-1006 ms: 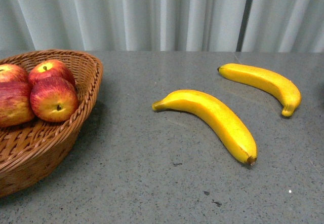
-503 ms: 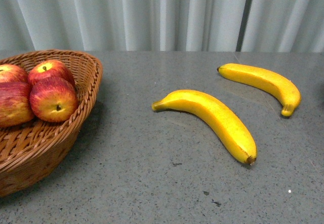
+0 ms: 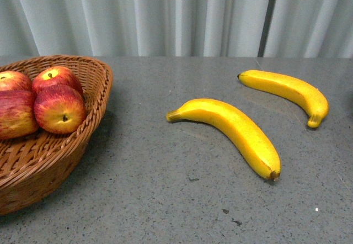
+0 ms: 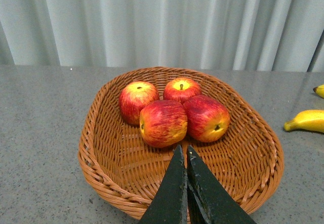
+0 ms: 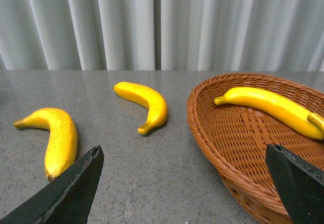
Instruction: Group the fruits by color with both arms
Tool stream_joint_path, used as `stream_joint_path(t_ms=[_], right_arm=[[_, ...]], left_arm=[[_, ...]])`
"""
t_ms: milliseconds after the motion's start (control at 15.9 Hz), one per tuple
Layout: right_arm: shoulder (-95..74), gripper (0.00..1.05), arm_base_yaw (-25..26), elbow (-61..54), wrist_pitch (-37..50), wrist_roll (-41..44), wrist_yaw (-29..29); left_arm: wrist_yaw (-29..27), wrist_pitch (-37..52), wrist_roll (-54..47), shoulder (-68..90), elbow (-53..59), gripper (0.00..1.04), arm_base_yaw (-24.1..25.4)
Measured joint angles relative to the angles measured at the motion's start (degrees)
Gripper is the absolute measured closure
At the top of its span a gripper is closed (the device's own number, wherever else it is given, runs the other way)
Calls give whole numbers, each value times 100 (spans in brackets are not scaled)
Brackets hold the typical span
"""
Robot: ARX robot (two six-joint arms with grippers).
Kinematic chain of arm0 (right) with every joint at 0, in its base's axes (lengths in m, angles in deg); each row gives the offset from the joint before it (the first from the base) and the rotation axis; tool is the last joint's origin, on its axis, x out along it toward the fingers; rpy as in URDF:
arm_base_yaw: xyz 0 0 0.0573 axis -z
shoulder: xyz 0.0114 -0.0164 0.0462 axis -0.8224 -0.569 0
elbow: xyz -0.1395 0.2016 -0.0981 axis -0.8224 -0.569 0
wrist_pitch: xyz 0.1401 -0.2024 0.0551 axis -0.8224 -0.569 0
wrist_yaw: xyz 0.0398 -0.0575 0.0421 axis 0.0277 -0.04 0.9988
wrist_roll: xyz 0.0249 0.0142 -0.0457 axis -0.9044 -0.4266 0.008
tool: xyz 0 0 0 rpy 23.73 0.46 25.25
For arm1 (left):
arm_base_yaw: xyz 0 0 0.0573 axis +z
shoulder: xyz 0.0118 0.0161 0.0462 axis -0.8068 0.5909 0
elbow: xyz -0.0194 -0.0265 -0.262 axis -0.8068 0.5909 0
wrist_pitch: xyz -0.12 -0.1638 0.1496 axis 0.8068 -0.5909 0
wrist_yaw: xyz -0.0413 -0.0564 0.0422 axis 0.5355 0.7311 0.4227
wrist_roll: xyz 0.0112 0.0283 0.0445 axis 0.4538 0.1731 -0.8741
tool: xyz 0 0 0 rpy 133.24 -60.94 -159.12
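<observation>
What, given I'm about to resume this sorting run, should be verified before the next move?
1. Right gripper open and empty: ok, its fingers are wide apart.
2. Left gripper holding nothing: ok, it is shut and aimed at the apple basket.
3. Red fruit sorted: ok, four apples lie in that basket.
4. Yellow fruit sorted: not ok, the near banana and the far banana lie apart on the table.
5. Room in the banana basket: ok, one banana lies inside, a yellow tip shows at the picture's edge, and much of the weave is bare.
</observation>
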Motion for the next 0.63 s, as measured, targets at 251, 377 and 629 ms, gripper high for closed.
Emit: stream_joint_path(t_ms=[251, 377, 629], right_arm=[[0, 7, 0, 0, 0, 0, 2], [0, 7, 0, 0, 0, 0, 2], [-564, 7, 210, 92, 195, -330, 195]], left_arm=[[0, 0, 2, 0, 0, 64, 0], [0, 0, 2, 0, 0, 41, 0], [0, 0, 0, 0, 0, 7, 0]])
